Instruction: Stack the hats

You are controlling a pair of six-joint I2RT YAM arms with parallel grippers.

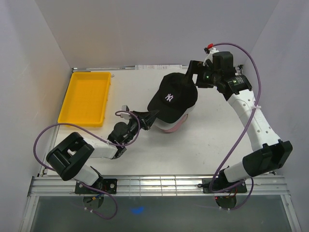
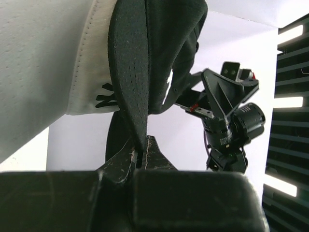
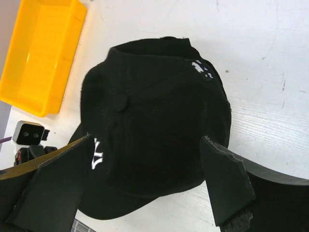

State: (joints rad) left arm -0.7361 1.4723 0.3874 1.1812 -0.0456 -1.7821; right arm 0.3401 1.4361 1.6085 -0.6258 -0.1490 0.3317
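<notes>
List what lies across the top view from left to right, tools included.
Yellow tray → left tool, pinched shut on the brim → black cap → right tool, open at the cap's back.

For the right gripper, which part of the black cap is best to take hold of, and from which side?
Likely the crown, from above: the black cap sits dome-up, the open right gripper hangs over it, and the left gripper is shut on the brim.
</notes>
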